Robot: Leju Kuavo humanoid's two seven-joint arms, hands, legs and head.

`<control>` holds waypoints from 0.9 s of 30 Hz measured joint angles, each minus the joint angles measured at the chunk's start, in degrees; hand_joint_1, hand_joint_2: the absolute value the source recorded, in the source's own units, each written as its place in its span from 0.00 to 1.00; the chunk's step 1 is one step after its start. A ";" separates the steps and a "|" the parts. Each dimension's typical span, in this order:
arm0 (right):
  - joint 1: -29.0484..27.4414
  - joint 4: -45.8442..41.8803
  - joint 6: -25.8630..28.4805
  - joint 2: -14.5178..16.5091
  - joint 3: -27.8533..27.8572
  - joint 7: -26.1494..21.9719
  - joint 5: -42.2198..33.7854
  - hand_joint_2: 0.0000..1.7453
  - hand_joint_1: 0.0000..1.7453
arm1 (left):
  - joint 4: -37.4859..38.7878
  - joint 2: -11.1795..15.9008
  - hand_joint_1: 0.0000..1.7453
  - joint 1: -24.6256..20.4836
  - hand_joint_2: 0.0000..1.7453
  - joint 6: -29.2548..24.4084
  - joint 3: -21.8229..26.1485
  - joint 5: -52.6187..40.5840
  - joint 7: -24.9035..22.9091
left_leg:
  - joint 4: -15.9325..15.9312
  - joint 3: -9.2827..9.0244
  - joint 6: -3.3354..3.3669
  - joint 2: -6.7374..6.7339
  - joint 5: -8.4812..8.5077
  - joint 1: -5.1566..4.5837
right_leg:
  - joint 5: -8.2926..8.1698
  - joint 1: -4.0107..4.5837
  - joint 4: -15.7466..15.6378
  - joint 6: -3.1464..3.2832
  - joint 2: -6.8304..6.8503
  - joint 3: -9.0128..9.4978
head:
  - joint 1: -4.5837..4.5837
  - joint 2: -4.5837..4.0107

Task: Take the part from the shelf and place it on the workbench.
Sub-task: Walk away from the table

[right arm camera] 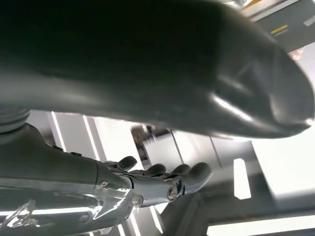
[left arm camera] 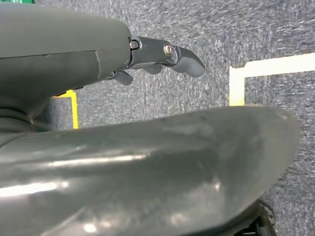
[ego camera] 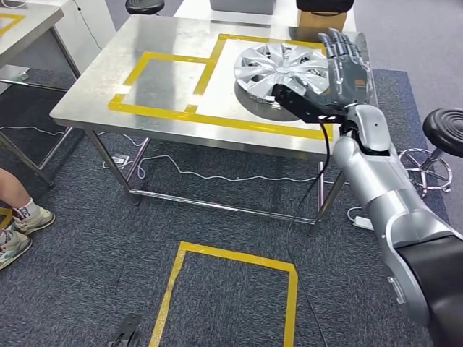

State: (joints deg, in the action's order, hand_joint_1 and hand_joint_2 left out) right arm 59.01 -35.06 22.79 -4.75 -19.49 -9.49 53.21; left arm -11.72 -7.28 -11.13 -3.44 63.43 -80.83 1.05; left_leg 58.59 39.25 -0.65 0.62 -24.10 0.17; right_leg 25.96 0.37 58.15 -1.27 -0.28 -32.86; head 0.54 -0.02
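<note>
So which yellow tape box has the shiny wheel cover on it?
The right-hand box on the steel table, where the wheel cover lies by the robot's right hand. The table's left box and floor box hold nothing.

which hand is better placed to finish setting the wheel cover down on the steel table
Right. The right hand is raised at the wheel cover on the table; the left hand hangs over carpet.

A steel table (ego camera: 163, 87) with yellow tape is standing on grey carpet (ego camera: 82, 238); a black stool (ego camera: 443, 130) is sitting beside it.
</note>
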 joint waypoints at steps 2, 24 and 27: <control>-2.72 -0.84 1.61 -0.34 2.61 -2.40 -4.96 0.00 0.00 | 0.00 0.01 0.00 0.43 0.00 -0.22 0.10 0.47 0.37 | -1.46 -0.64 1.25 0.00 1.82 0.10 | -0.32 0.30 0.13 -0.09 -0.26 -0.54 | -0.19 0.00; -44.77 17.24 -7.92 5.45 36.14 -2.97 -33.19 0.00 0.00 | 0.00 0.14 0.00 4.12 1.00 -4.08 2.62 0.88 2.47 | -3.04 0.04 -0.54 0.61 5.76 0.27 | -0.85 0.35 -0.17 -0.13 0.50 -1.23 | -0.43 0.00; -50.78 19.75 -9.78 9.23 38.02 1.27 -33.46 0.00 0.00 | 0.00 0.23 0.00 4.06 1.00 -4.48 2.62 0.89 2.48 | -3.05 0.11 -0.63 0.53 5.74 0.25 | -0.90 0.35 -0.15 -0.08 0.29 -1.43 | -0.46 0.00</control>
State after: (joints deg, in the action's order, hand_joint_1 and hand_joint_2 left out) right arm 8.24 -15.32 13.01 4.48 18.53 -8.22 19.75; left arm -11.72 -7.05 -7.06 -7.92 66.06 -79.94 3.52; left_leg 55.54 39.36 -1.29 1.16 -18.36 0.42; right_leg 25.06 0.72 58.00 -1.35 0.01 -34.29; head 0.08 -0.02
